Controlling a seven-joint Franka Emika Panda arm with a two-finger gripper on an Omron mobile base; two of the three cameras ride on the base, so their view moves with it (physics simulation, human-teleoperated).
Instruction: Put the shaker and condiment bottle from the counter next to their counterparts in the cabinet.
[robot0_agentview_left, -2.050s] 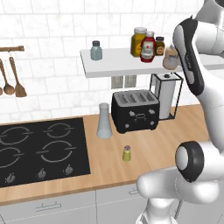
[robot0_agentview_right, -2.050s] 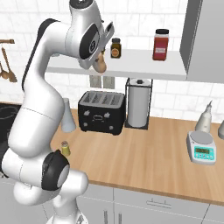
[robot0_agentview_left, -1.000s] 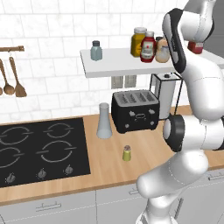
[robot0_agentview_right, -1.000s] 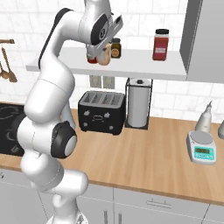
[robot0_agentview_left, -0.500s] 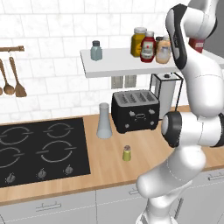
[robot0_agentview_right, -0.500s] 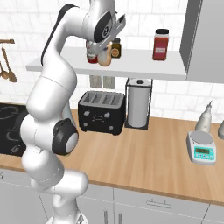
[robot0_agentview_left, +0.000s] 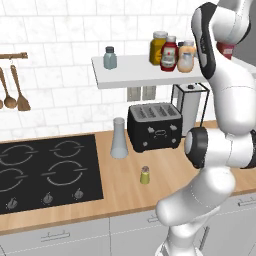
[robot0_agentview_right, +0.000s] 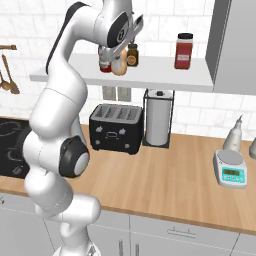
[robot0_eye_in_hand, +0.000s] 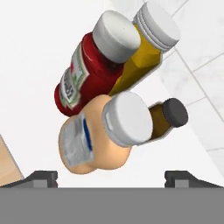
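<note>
Peach bottle (robot0_eye_in_hand: 98, 138) on shelf (robot0_agentview_left: 135, 72); shaker (robot0_agentview_left: 145, 175) on counter (robot0_agentview_left: 130, 187).

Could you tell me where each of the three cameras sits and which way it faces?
Left base view: behind the arm's left, facing hob, toaster and cabinet; arm rises on the right.
Right base view: behind its right, facing toaster, scale and cabinet; arm on the left.
Hand view: on the hand, above the condiment bottle, open end effector straddling it.
Both base views share toaster, cabinet and ketchup bottle.

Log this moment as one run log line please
condiment bottle: on cabinet beside ketchup | gripper: open, above it | shaker: on counter
</note>
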